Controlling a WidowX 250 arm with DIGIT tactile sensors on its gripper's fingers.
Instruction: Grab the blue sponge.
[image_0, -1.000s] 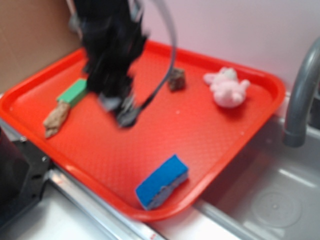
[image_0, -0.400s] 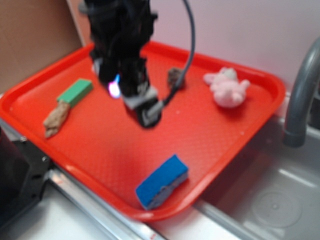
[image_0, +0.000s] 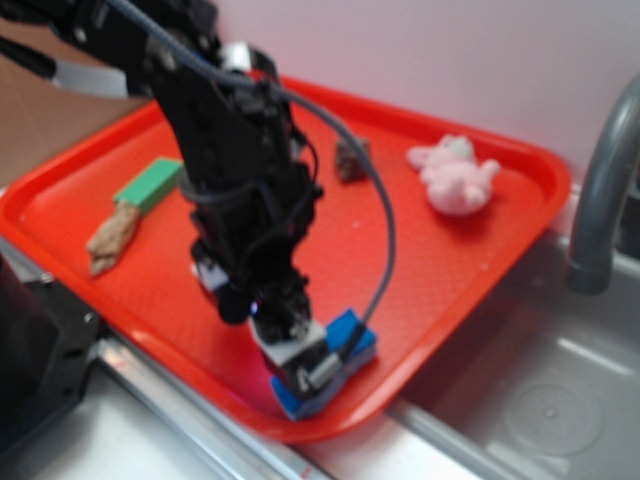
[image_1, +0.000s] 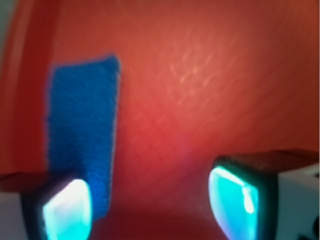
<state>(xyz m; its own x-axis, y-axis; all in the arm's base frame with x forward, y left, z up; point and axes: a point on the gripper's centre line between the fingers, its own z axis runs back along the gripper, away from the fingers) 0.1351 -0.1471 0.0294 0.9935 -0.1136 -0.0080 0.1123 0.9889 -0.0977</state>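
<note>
In the last second my arm has moved mostly straight down towards the red tray (image_0: 480, 250), and the gripper (image_0: 300, 362) now hangs right over the blue sponge (image_0: 352, 338), which lies flat by the tray's front rim. The jaws stand open: the wrist view shows both fingertips apart, the sponge (image_1: 82, 135) running past one fingertip (image_1: 67, 210) rather than lying between the two. To do this well I'd nudge sideways until the sponge is centred, then descend and close across its narrow width. The arm reaches forward with the wrist pitched steeply downward.
</note>
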